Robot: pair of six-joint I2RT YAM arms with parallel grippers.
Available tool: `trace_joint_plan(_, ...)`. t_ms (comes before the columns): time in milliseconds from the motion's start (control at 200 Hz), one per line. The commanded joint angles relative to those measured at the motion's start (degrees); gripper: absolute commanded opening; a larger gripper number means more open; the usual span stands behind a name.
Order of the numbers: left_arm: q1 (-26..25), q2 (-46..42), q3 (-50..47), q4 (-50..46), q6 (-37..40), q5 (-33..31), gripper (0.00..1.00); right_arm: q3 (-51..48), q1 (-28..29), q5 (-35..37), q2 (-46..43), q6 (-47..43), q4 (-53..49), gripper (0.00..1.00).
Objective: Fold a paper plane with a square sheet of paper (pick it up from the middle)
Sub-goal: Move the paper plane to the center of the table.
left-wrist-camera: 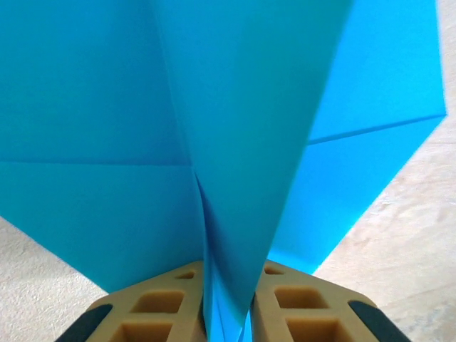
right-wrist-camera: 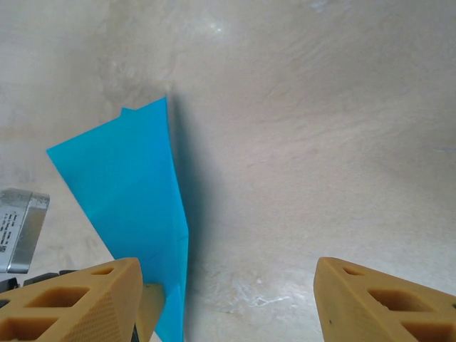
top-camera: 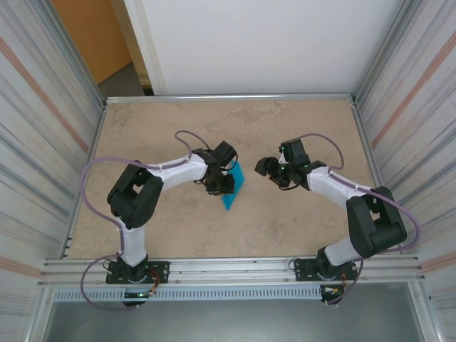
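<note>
The turquoise paper plane (top-camera: pixel 234 188) is folded into a kite shape, its sharp point aimed at the near edge of the table. My left gripper (top-camera: pixel 221 182) is part open around its centre crease. In the left wrist view the folded keel (left-wrist-camera: pixel 235 214) runs down between the tan fingers (left-wrist-camera: pixel 142 317) while the wings spread out above. My right gripper (top-camera: pixel 268 169) stands open to the right of the plane, apart from it. In the right wrist view the plane (right-wrist-camera: pixel 132 185) stands on edge beside the left fingertip (right-wrist-camera: pixel 78 303), and bare table lies between the jaws.
The beige marbled table (top-camera: pixel 285 228) is walled by metal rails and corrugated panels on the left and right. Part of the left arm's grey wrist (right-wrist-camera: pixel 20 228) shows at the left edge of the right wrist view.
</note>
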Motion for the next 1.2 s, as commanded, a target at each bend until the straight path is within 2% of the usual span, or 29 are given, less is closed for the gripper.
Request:
trace_joint_plan(0, -1.2, 1.7, 2.4, -3.9, 0.4, -1.7, 0.21, -0.6, -0.3, 0.6, -1.1, -1.4, -1.4, 0.64)
trace_joint_plan(411, -2.9, 5.3, 7.3, -10.0, 1.0, -6.9, 0.22, -0.9, -0.3, -0.3, 0.1, -1.2, -0.4, 0.64)
trace_joint_plan(747, -2.9, 3.6, 8.4, -11.3, 1.9, -10.2, 0.1, -1.3, -0.3, -0.2, -0.1, -1.0, -0.1, 0.65)
trace_joint_plan(987, 1.4, 2.1, 10.0, -10.3, 5.4, -11.3, 0.08, -1.7, -0.3, 2.5, -2.0, -1.8, -1.1, 0.71)
trace_joint_plan(1193, 5.8, 6.3, 15.8, -9.6, 10.0, -12.8, 0.07, -1.6, -0.4, 3.1, -1.8, -2.6, -1.7, 0.71)
